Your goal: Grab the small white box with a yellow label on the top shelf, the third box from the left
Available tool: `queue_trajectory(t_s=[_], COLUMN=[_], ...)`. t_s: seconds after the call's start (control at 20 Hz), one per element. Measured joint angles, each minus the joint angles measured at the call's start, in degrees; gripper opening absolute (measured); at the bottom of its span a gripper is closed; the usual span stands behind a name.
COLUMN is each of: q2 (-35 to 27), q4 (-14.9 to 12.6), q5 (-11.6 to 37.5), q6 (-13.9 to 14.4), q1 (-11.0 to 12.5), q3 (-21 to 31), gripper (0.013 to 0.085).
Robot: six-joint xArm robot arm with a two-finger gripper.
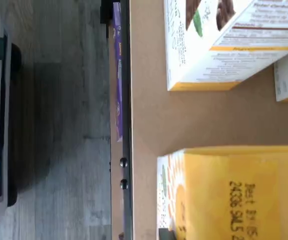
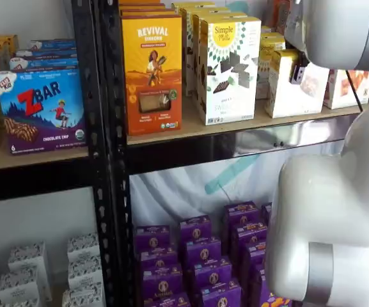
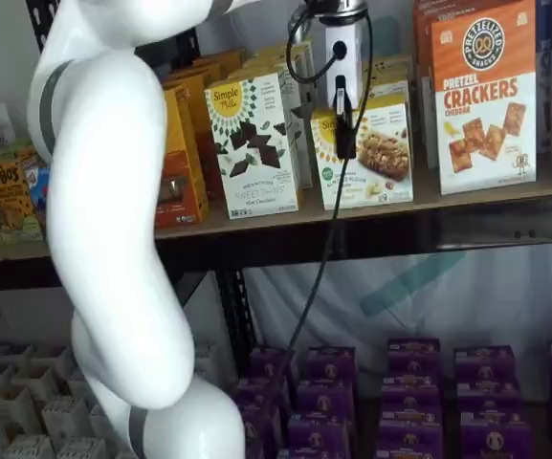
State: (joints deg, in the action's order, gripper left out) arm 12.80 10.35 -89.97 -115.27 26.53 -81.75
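Observation:
The small white box (image 3: 376,158) stands on the top shelf (image 3: 467,196), with a yellow sunburst label at its upper left and a pale food picture. It also shows in a shelf view (image 2: 288,89) and in the wrist view (image 1: 238,192), where its yellow top faces the camera. My gripper (image 3: 344,124) hangs from above right at the box's upper front. Only one black finger with a cable beside it shows, so I cannot tell whether it is open or shut. A dark finger (image 2: 297,69) shows at the box's top. The shelf's dark rail (image 1: 126,125) edges the tan board.
The taller white carton with chocolate shapes (image 3: 253,143) stands left of the small box, close by (image 1: 218,40). An orange-topped crackers carton (image 3: 483,96) stands to its right. An orange box (image 2: 151,70) is further left. Purple boxes (image 2: 197,256) fill the shelf below. My white arm (image 3: 113,239) blocks the left.

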Motion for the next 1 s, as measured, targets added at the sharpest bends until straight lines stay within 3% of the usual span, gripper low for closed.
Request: queue_trajectory(t_s=[0.4, 1.0], q2=[0.3, 3.6], q4=[0.0, -1.0], q5=[-0.5, -8.6], q6=[-0.2, 0.5], q1=[0.3, 0.1], q3=[0.1, 0.7], gripper=[0.033, 0.033])
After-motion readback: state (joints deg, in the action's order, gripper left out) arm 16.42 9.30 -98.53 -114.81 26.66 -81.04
